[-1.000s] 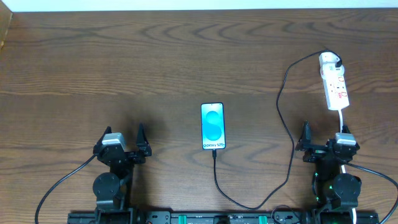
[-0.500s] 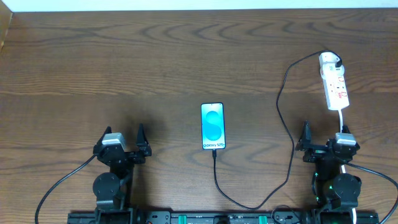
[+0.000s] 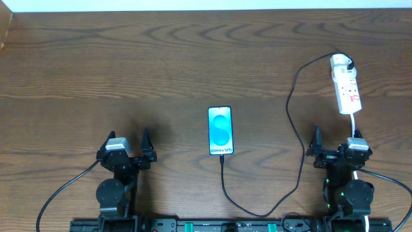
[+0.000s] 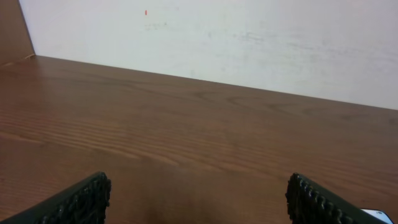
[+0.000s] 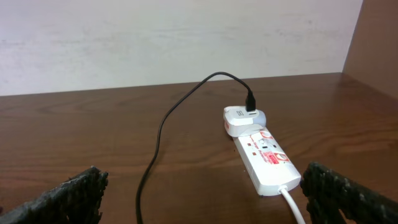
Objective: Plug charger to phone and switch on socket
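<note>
The phone [image 3: 220, 131] lies flat mid-table, its blue screen lit. The thin black charger cable [image 3: 291, 116] runs from the phone's near end, loops along the front edge, then up to its white plug [image 3: 340, 62] seated in the far end of the white socket strip [image 3: 348, 91]. In the right wrist view the strip [image 5: 263, 161] and cable [image 5: 158, 134] lie ahead. My left gripper [image 3: 129, 143] is open and empty at the front left, far from the phone. My right gripper [image 3: 331, 143] is open and empty, just in front of the strip's near end.
The strip's white cord [image 3: 355, 124] runs toward the right arm base. A white wall [image 4: 249, 37] borders the table's far edge. A corner of the phone shows at the bottom right of the left wrist view [image 4: 380, 215].
</note>
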### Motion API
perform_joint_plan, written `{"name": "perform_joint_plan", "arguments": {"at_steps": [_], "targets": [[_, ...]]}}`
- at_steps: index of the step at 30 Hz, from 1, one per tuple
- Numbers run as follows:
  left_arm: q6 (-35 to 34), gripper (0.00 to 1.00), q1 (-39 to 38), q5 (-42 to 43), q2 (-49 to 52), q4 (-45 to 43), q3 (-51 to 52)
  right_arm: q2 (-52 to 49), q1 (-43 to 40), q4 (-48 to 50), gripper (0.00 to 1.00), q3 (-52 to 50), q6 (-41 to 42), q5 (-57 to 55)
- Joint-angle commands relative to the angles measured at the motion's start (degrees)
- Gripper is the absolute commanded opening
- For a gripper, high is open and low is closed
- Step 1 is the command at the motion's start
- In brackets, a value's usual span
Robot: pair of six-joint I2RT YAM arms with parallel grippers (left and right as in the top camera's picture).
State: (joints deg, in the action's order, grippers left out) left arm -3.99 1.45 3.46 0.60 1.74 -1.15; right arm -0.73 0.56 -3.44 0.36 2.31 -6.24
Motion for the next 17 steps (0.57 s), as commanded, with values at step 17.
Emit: {"name": "perform_joint_plan", "arguments": {"at_steps": [17], "targets": [[1.0,0.9,0.2,-0.1,-0.3,2.1,0.9,0.4,0.2,-0.3,0.99,0.0,-0.7,0.2]]}}
